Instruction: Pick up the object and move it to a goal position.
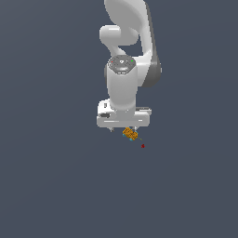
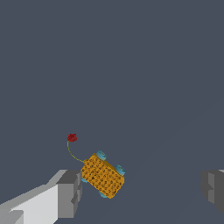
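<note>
So the object (image 2: 103, 176) is this little orange block with dark speckles and a few teal nubs poking out of its edges, sitting tilted rather than square. In the wrist view it's right up against the inner face of one grey fingertip (image 2: 69, 194); whether it's actually touching I can't tell. The other fingertip (image 2: 213, 189) is way off on the far side with a big stretch of bare floor between it and the block. So the gripper (image 2: 141, 191) is spread wide and isn't clamping anything.

A thin yellowish thread curls off the object's corner at about 10 o'clock and ends in a small red blob (image 2: 72, 138) close by.

From the exterior view, the object (image 1: 130, 134) shows as a tiny orange speck tucked just under the white gripper (image 1: 123, 128), at about 5 o'clock from the hand's middle. The red dot (image 1: 142, 146) sits a bit further out along the same 5 o'clock line. The white arm (image 1: 123, 86) rises straight up from the hand and bends back at the top of the frame. Everything else is flat dark blue-grey ground (image 1: 56, 186).
</note>
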{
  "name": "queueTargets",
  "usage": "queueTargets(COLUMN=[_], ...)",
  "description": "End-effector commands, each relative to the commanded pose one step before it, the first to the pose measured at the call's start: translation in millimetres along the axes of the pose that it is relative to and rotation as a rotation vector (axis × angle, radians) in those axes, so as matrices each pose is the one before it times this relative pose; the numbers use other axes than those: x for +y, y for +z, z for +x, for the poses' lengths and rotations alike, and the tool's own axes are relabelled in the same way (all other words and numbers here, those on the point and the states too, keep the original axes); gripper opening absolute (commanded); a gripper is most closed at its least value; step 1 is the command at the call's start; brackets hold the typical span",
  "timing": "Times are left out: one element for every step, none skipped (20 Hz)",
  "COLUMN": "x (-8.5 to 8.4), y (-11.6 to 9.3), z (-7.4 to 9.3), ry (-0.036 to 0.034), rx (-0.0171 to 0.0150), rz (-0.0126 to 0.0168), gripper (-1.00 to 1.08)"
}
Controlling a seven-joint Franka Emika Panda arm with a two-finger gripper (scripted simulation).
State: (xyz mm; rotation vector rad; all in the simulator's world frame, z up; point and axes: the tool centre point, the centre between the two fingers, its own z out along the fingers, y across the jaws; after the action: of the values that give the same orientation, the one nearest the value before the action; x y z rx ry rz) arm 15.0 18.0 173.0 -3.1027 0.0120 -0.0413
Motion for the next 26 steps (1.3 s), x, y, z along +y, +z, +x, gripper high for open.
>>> queueTargets(x=[0.01, -0.27, -0.4, -0.89, -1.25, -1.51, -1.81, -1.54, -1.18, -0.82, -0.46, -0.18, 0.25, 0.42, 0.21, 0.01, 0.0, -0.22, -0.23, -0.33, -0.43, -0.53, -0.62, -0.71, -0.84, -0.95], y=[0.0, 0.07, 0.18, 0.33, 0.46, 0.59, 0.71, 0.64, 0.53, 0.41, 0.28, 0.12, -0.12, -0.37, -0.38, -0.14, 0.1, 0.35, 0.58, 0.81, 1.04, 1.27, 1.49, 1.71, 1.92, 2.14], z=[0.0, 0.06, 0.19, 0.3, 0.42, 0.53, 0.61, 0.51, 0.37, 0.23, 0.11, -0.01, -0.07, 0.01, 0.11, 0.06, -0.02, -0.12, -0.21, -0.31, -0.41, -0.5, -0.59, -0.68, -0.75, -0.83], ry=[0.0, -0.00068, -0.00134, -0.0026, -0.00367, -0.00465, -0.00571, -0.00514, -0.00423, -0.00327, -0.00217, -0.00097, 0.00096, 0.00284, 0.00283, 0.00097, -0.00069, -0.00266, -0.00429, -0.00602, -0.00777, -0.00951, -0.01122, -0.01288, -0.01452, -0.01623], rx=[0.0, -0.0001, -0.00023, -0.00044, -0.0006, -0.00074, -0.00086, -0.00072, -0.00055, -0.00039, -0.00022, -0.00007, 0.00011, 0.00021, 0.00015, 0.00004, -0.00004, -0.00013, -0.0002, -0.00027, -0.00035, -0.00042, -0.0005, -0.00058, -0.00066, -0.00075], rz=[0.0, 0.0001, 0.00025, 0.00047, 0.00067, 0.00083, 0.00098, 0.00083, 0.00061, 0.00038, 0.00017, -0.00002, -0.00011, 0.00002, 0.00022, 0.00012, -0.00003, -0.00023, -0.0004, -0.00059, -0.00076, -0.00093, -0.00108, -0.00122, -0.00134, -0.00145], gripper=[1.0, 1.0, 1.0, 1.0, 1.0, 1.0, 1.0, 1.0, 1.0, 1.0, 1.0, 1.0, 1.0, 1.0, 1.0, 1.0, 1.0, 1.0, 1.0, 1.0, 1.0, 1.0, 1.0, 1.0, 1.0, 1.0])
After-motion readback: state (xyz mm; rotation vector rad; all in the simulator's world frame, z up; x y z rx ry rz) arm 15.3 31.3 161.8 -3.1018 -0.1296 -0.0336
